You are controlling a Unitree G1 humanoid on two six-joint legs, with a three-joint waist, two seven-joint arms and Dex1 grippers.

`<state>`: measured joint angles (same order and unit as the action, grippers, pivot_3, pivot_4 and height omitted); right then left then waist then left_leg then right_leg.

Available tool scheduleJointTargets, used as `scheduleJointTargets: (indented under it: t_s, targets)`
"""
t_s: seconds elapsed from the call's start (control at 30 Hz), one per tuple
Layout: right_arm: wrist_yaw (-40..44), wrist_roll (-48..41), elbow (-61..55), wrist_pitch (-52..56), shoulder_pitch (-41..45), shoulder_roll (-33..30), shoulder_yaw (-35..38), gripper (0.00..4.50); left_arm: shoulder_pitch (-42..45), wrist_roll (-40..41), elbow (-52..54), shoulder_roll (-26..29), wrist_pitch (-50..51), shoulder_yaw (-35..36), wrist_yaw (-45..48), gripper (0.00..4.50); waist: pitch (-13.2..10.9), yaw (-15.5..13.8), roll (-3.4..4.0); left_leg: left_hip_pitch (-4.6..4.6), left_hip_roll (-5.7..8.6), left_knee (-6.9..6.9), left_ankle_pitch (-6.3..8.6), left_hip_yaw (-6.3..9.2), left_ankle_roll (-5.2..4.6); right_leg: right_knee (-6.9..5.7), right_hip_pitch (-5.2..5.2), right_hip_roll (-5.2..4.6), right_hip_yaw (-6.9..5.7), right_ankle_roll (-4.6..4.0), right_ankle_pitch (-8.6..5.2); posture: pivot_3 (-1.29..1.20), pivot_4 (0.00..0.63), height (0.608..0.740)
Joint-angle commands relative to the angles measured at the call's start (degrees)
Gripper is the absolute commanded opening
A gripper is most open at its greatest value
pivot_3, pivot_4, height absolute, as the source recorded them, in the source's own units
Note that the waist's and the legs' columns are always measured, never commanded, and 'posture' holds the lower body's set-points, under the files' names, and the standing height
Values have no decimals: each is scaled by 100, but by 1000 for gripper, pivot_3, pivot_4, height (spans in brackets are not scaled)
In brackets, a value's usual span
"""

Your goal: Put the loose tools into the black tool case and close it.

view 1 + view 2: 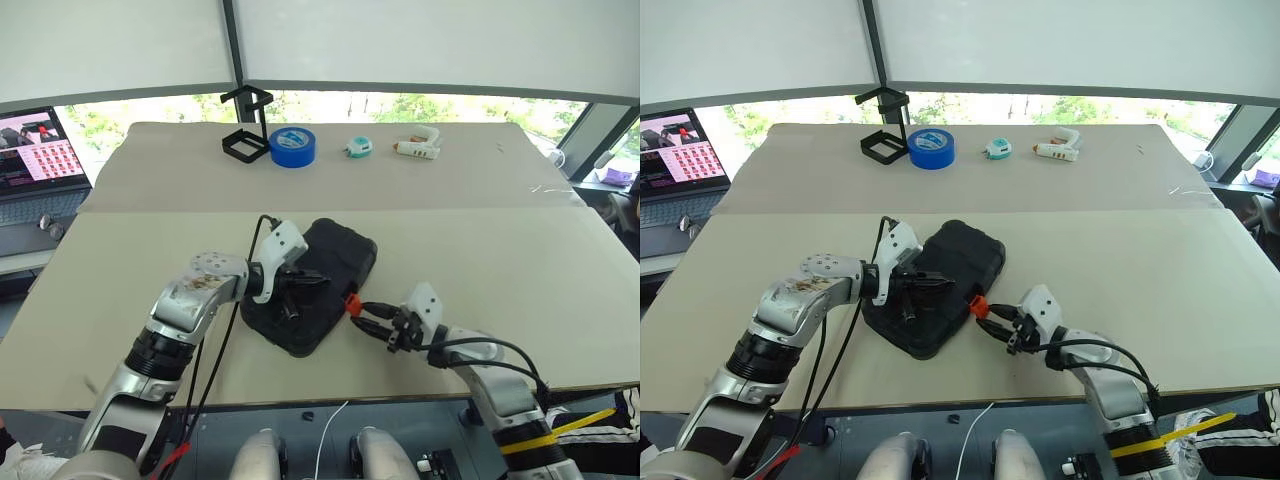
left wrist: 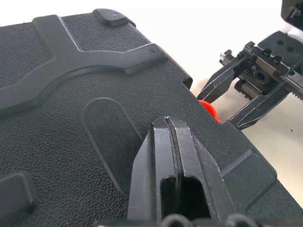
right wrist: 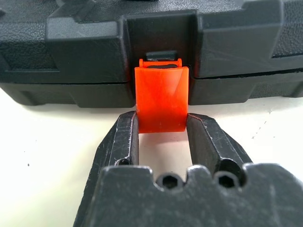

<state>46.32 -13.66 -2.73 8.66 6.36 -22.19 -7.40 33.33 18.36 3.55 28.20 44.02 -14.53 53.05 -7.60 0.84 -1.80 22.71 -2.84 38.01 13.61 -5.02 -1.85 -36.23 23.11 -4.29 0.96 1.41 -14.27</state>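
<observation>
The black tool case (image 1: 342,256) lies with its lid down near the table's front, its textured lid (image 2: 71,118) facing up. My left gripper (image 1: 318,282) is shut, its fingertips (image 2: 166,121) resting on the lid. At the case's front edge, my right gripper (image 3: 161,119) is shut on the orange latch (image 3: 161,94), one finger against each side of it. The same latch (image 1: 352,302) shows between case and right gripper (image 1: 362,311) from the head. The loose tools are in view.
Along the table's far side stand a black wire-frame stand (image 1: 246,125), a blue tape roll (image 1: 292,146), a teal tape measure (image 1: 358,148) and a white glue gun (image 1: 418,147). A laptop (image 1: 35,160) sits off the table's left edge.
</observation>
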Motion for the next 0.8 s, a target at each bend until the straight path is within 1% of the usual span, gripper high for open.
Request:
scheduleJointTargets:
  t_s: [0.03, 0.4, 0.8]
  targets:
    - [-143, -54, -261, -397, -94, 110, 146, 1277, -371, -218, -374, 209, 543, -414, -48, 0, 0, 4, 0, 0, 0, -1, 0, 0, 0, 0, 1, 0, 0, 0, 0, 0, 150, 740]
    - [-475, -57, -338, -1023, -472, 400, 186, 1277, -382, -212, -307, 297, 658, -424, -44, 0, 0, 2, 1, 0, -1, -5, 0, 0, 0, 2, 1, 0, 0, 0, 0, 0, 150, 740]
    - [-456, -82, -314, -1153, -294, 585, 88, 1277, -388, -202, -295, 290, 696, -464, -47, 0, 0, 17, 1, -1, -3, -5, 0, -1, 0, 1, 2, 1, 1, -1, 0, 0, 150, 740]
